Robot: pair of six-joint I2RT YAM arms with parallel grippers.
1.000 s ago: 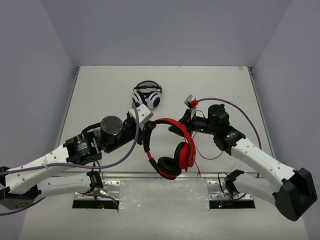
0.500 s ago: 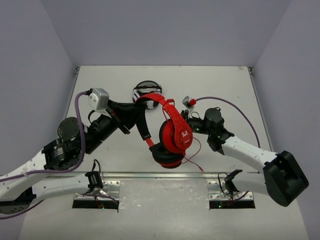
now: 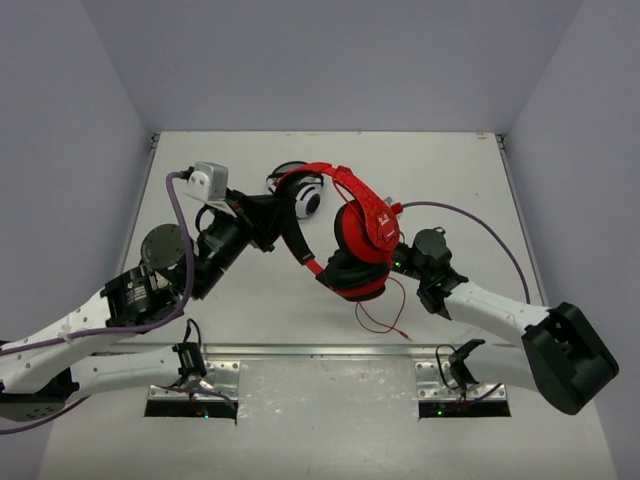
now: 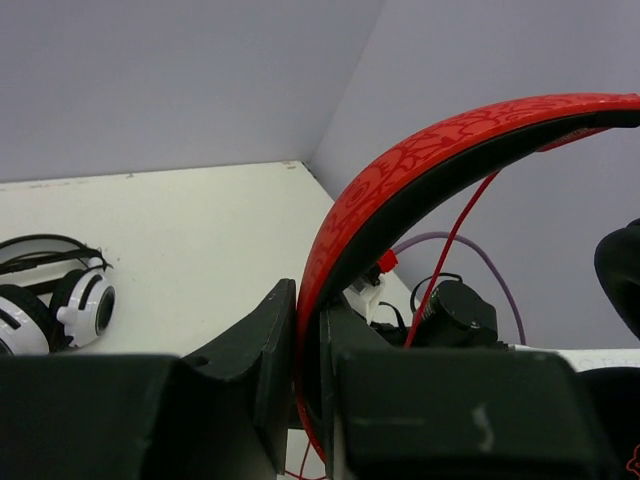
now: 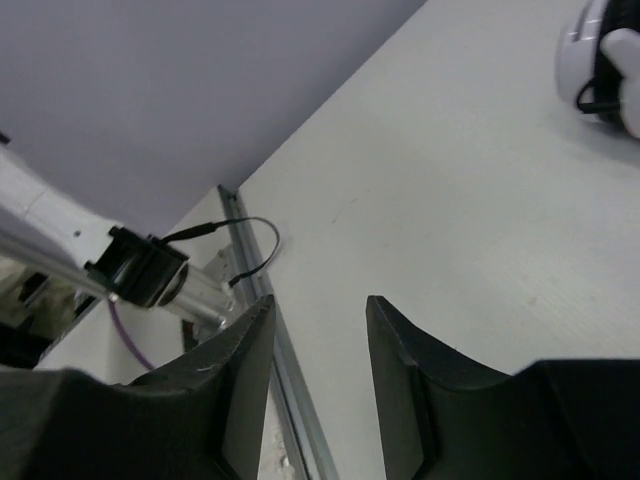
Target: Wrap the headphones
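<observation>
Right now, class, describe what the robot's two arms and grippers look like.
The left arm and right arm have white links and black cylindrical joints, each trailing a purple cable. The left gripper and right gripper have matte black, tapered fingers. A white camera block sits at the left wrist.

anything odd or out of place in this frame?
One thing: the red cable hangs loose in a loop under the headphones, not wrapped. The left gripper clamps the headband, holding them tilted in the air. The right gripper is open with nothing between its fingers.
</observation>
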